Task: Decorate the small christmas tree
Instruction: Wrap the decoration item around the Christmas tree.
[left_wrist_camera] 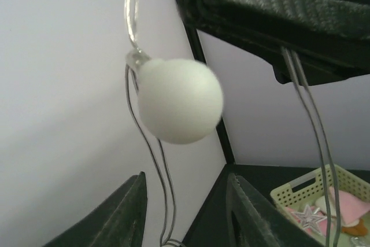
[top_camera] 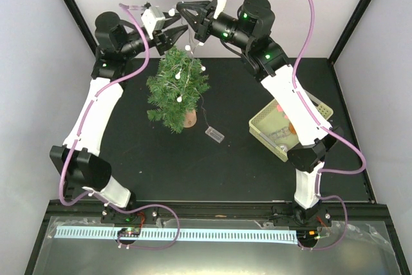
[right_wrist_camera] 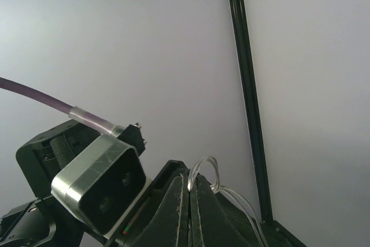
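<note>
Your right gripper (right_wrist_camera: 189,183) is pinched shut on the thin silver wire light string (left_wrist_camera: 131,10), holding it up at 12 o'clock of the small dark green bristly christmas tree (top_camera: 177,91), which stands on the black counter (top_camera: 161,159) about 10 o'clock from centre. Your left gripper (left_wrist_camera: 185,183) stands partly apart and empty, the wire hanging between its fingers (left_wrist_camera: 124,218) below a round white bulb (left_wrist_camera: 180,101). Pull hard and the string could tip the tree or strip draped loops; closing on the bulb risks a slip.
</note>
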{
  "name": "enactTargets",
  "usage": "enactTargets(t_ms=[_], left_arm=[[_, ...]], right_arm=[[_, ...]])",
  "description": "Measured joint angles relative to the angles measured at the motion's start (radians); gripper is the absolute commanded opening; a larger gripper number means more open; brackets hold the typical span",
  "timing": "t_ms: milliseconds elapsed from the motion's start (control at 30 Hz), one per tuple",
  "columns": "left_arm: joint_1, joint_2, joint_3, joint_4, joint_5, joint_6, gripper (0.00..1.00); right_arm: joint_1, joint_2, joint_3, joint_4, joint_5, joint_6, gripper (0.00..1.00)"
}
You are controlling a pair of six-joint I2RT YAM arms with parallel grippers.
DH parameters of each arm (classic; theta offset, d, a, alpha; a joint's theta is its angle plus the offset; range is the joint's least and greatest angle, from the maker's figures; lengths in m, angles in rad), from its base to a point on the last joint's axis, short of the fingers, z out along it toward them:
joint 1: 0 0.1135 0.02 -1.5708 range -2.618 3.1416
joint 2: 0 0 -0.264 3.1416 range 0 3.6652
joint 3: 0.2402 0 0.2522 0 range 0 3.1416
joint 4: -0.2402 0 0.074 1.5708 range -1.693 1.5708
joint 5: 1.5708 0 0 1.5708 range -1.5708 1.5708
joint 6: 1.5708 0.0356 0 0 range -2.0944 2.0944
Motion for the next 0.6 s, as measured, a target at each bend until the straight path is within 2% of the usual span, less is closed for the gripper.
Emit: enactTargets(t_ms=[100, 167, 433, 600], left_arm=[[-0.005, 0.011, 0.013, -0.014, -0.006, 0.013, 0.11], [-0.006, 0.016, 0.019, -0.021, -0.023, 0.022, 0.02], [0.000, 0.010, 0.024, -0.018, -0.246, 0.069, 0.02], [0.037, -0.050, -0.076, 0.045, -0.362, 0.077, 0.02]], right_arm=[[0.000, 0.000, 0.000, -0.001, 0.000, 0.000, 0.01], [0.001, 0.000, 0.000, -0.001, -0.001, 0.000, 0.01], [0.006, -0.024, -0.071, 0.001, -0.008, -0.001, 0.01], [0.006, -0.026, -0.120, 0.002, -0.021, 0.008, 0.01]])
